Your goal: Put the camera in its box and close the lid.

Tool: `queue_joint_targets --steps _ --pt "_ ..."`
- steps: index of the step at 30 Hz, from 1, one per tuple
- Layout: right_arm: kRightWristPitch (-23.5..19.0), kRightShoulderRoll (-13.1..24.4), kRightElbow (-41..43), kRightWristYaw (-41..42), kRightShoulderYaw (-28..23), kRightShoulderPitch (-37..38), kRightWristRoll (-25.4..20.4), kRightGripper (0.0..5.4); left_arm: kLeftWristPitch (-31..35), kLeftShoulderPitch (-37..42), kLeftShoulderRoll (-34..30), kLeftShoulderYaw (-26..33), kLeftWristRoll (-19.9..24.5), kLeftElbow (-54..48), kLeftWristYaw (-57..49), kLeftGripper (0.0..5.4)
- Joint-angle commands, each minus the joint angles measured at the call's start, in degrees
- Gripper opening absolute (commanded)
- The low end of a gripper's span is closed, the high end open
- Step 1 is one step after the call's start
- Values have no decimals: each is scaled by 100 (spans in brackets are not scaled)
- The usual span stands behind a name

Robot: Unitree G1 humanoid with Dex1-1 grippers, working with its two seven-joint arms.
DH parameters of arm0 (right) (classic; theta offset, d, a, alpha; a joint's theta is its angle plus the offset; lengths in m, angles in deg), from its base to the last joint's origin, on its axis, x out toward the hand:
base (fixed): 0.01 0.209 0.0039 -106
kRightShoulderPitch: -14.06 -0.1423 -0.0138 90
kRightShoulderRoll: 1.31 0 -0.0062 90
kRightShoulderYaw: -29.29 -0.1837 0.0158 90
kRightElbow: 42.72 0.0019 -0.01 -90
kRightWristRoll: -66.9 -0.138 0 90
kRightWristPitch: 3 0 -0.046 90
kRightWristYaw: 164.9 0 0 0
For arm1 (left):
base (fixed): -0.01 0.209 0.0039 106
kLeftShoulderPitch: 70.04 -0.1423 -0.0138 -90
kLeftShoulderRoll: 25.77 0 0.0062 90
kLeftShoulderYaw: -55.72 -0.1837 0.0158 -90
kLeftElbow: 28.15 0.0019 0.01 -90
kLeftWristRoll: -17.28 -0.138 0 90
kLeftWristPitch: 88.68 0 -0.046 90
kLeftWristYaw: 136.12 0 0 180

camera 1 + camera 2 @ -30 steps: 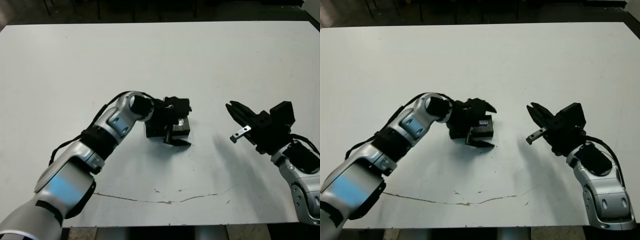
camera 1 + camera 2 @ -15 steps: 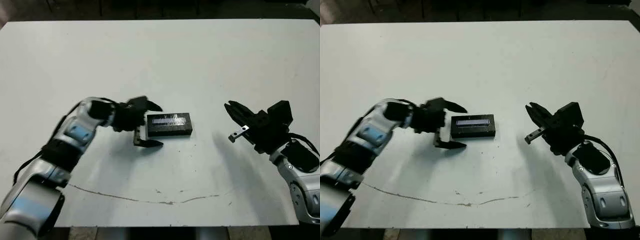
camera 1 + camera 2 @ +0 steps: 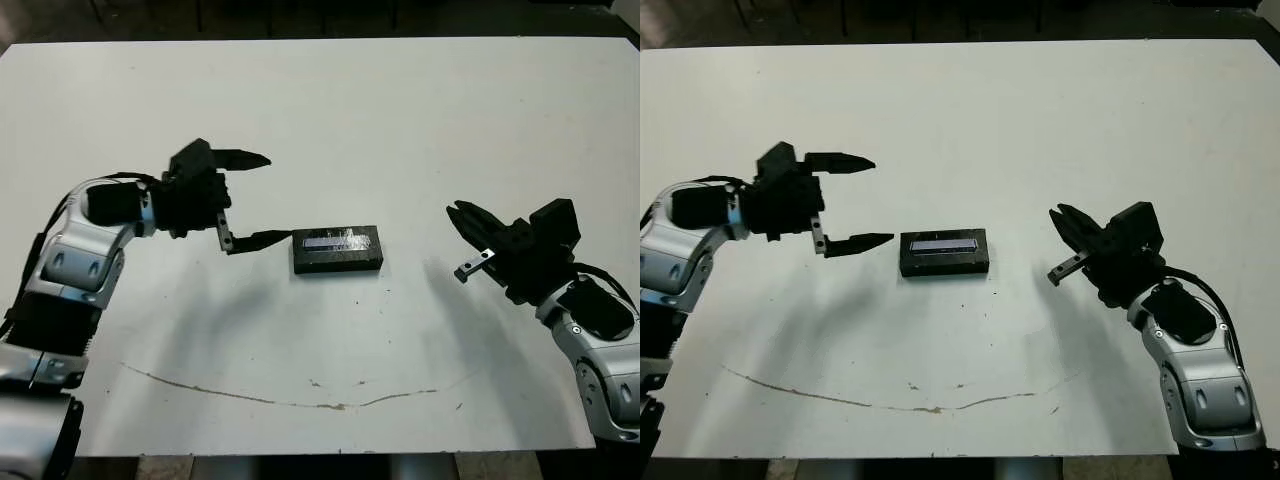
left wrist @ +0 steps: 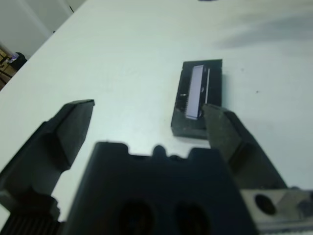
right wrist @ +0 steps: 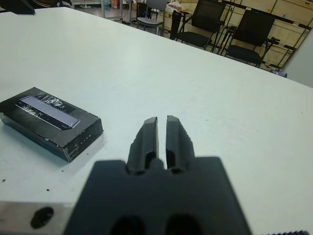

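Head views first: the closed box (image 3: 337, 249) is seen lying flat on the white table (image 3: 400, 120) between the two grippers, its long axis running from one gripper toward the other. The lid (image 3: 944, 243), with its pale grey strip along the length, is seated on top; the camera is not seen. The left gripper (image 3: 255, 200) is held spread wide, empty, one fingertip in the air short of the box's near end, the other raised well clear. The right gripper (image 3: 465, 225) is kept apart from the box's other end, its fingers drawn together on nothing. A thin dark crack (image 3: 300, 398) is marked on the table nearer the robot.

Left wrist view: the box (image 4: 197, 98) is shown ahead of the parted fingers (image 4: 68, 127), lengthwise along their line, beyond one finger; nothing lies between.

Right wrist view: the box (image 5: 49, 122) is seen off to one side of the closed fingers (image 5: 146, 139), crosswise and slightly angled. Black chairs (image 5: 230, 29) stand beyond the table.
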Motion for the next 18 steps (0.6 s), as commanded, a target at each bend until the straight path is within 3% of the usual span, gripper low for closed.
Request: queue_joint_targets --steps 1,3,8,18 --pt "61 31 -115 43 -13 25 23 0 412 -471 322 508 524 -375 -638 539" --pt "105 30 -144 34 -12 12 41 0 503 -831 844 750 656 -861 -1596 531" --pt "130 18 -186 6 21 -38 77 0 429 -1507 2135 460 95 -1959 -3754 460" --pt "135 -55 -159 -89 63 -26 159 0 1204 -1747 3034 -643 -585 -2279 -5022 270"
